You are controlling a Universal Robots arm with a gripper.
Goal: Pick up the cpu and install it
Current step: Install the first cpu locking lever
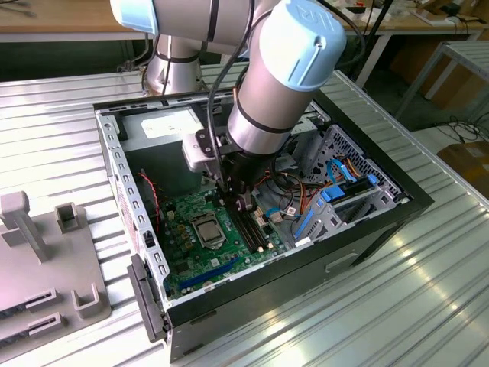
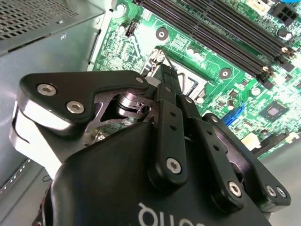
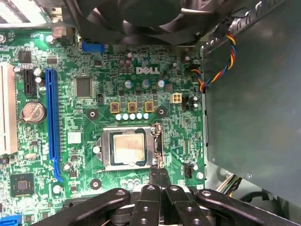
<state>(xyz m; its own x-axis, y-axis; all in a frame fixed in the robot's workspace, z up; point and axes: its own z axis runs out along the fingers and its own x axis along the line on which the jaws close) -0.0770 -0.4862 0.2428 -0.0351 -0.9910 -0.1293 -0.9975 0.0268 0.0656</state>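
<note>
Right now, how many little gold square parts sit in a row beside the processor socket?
3, in one row between the socket and the fan: first gold square, middle one, last one. None seems hidden.

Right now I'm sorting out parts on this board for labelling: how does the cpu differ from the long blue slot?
The cpu is a small, flat square with a dull silver-grey top; the long blue slot is a narrow, bright blue strip. The cpu lies inside the shiny metal socket frame, while the long blue slot stands uncovered beside the coin battery. Both sit on the green motherboard.
</note>
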